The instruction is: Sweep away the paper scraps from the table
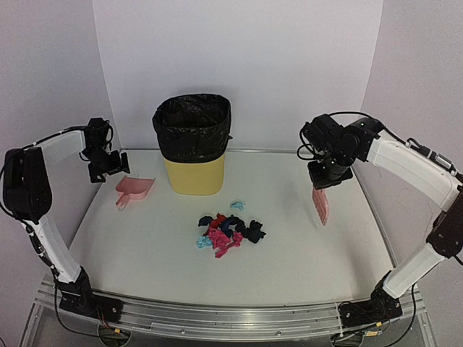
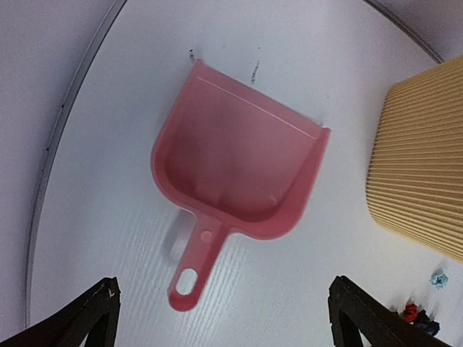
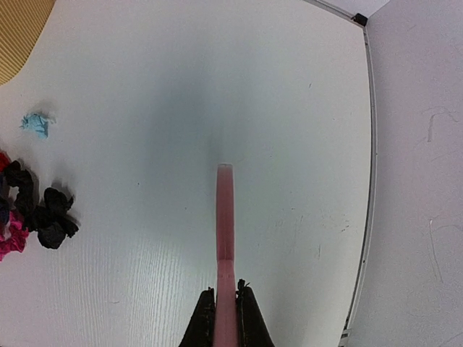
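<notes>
near the far-left corner of the table (image 1: pixel 304 253) the left gripper (image 1: pixel 108 165) hovers over the dustpan (image 2: pixel 239 170) with its jaws spread wide and nothing between them. the pan lies flat. its handle points at the near-left and its mouth at the far-right, toward the bin (image 1: pixel 194 144) by the far edge.

the scraps (image 1: pixel 228 233) sit in a loose heap about mid-table, just nearer than the bin. the heap is a little wider than deep, so its long axis runs left to right and it points nowhere in particular. one light-blue scrap (image 1: pixel 236 205) lies apart on the far side.

toward the right edge the right gripper (image 1: pixel 327 177) is clenched on the brush (image 1: pixel 320 204), which hangs tip-down, its long axis close to upright. i cannot tell whether the tip touches the table.

the step looks like tool pickup: brush in hand, pan not yet. next, the left arm likely needs to drop and close on the handle, then carry the pan's mouth to the heap's left side.
</notes>
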You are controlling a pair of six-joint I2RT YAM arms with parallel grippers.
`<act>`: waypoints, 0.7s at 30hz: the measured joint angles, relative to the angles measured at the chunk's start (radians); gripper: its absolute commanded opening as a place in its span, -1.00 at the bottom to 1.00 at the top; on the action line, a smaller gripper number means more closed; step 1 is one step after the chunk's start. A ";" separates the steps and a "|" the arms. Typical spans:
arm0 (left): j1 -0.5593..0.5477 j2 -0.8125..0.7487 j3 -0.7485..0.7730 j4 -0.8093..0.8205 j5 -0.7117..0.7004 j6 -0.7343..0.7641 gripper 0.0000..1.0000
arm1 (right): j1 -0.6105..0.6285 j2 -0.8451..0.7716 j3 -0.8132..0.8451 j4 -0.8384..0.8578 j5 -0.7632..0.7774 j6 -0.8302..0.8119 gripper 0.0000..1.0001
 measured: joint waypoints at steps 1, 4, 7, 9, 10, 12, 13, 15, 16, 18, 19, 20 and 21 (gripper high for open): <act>0.031 0.024 0.001 0.002 0.021 0.026 0.99 | -0.001 0.000 -0.005 0.003 -0.001 -0.007 -1.00; 0.101 0.082 -0.003 0.003 0.089 0.099 0.99 | -0.006 -0.005 -0.022 0.024 -0.006 -0.023 -1.00; 0.114 0.114 -0.009 0.003 0.135 0.154 0.99 | -0.015 -0.010 -0.038 0.040 -0.019 -0.036 -1.00; 0.107 0.128 -0.009 0.003 0.153 0.180 0.97 | -0.017 -0.011 -0.045 0.051 -0.031 -0.044 -1.00; 0.104 0.137 -0.009 0.003 0.162 0.193 0.93 | -0.019 -0.011 -0.048 0.057 -0.037 -0.047 -1.00; 0.099 0.152 -0.009 0.003 0.178 0.214 0.92 | -0.021 -0.011 -0.056 0.067 -0.050 -0.053 -1.00; 0.097 0.161 -0.009 0.003 0.186 0.224 0.91 | -0.021 -0.011 -0.058 0.069 -0.055 -0.056 -1.00; 0.097 0.181 -0.011 0.002 0.186 0.236 0.89 | -0.021 -0.011 -0.062 0.075 -0.062 -0.062 -1.00; 0.097 0.192 -0.012 0.001 0.182 0.238 0.86 | -0.021 -0.012 -0.065 0.079 -0.066 -0.063 -1.00; 0.097 0.212 -0.013 -0.003 0.170 0.244 0.84 | -0.021 -0.015 -0.074 0.083 -0.074 -0.065 -1.00; 0.097 0.220 -0.013 -0.005 0.167 0.248 0.83 | -0.021 -0.018 -0.079 0.085 -0.076 -0.066 -1.00; 0.097 0.226 -0.015 -0.007 0.165 0.250 0.81 | -0.021 -0.022 -0.086 0.089 -0.078 -0.066 -1.00; 0.097 0.231 -0.017 -0.007 0.165 0.252 0.79 | -0.021 -0.027 -0.093 0.092 -0.080 -0.067 -1.00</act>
